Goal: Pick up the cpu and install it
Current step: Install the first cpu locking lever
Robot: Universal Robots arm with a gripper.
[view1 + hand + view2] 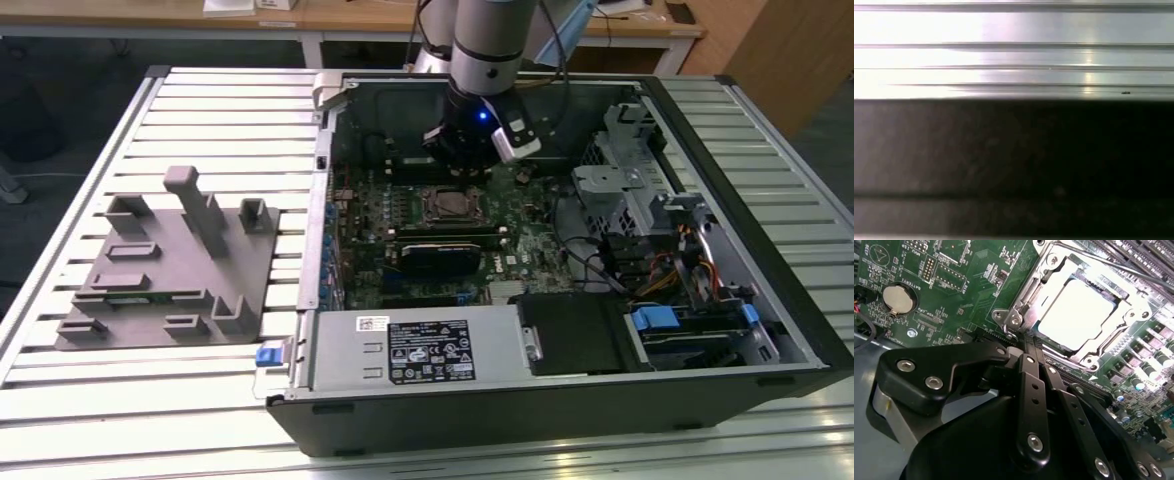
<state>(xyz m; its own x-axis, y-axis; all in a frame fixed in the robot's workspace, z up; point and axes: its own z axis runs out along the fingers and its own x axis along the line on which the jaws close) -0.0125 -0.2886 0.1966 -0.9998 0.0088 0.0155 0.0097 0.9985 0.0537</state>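
While cpu [1080,314] sits in socket frame [1026,302] | pincer [1026,342] fingers together, empty | tray [160,290] outside case [747,150]

A white sticker [371,323] and a larger dark label [434,352] sit on the metal cover [334,360] at the computer case's near edge in the exterior view; their print is too small to read. In the second wrist view white lettering [929,290] runs over the green motherboard [969,300], too fine to make out. Glare washes out the cpu [1081,315] top, so its markings cannot be told
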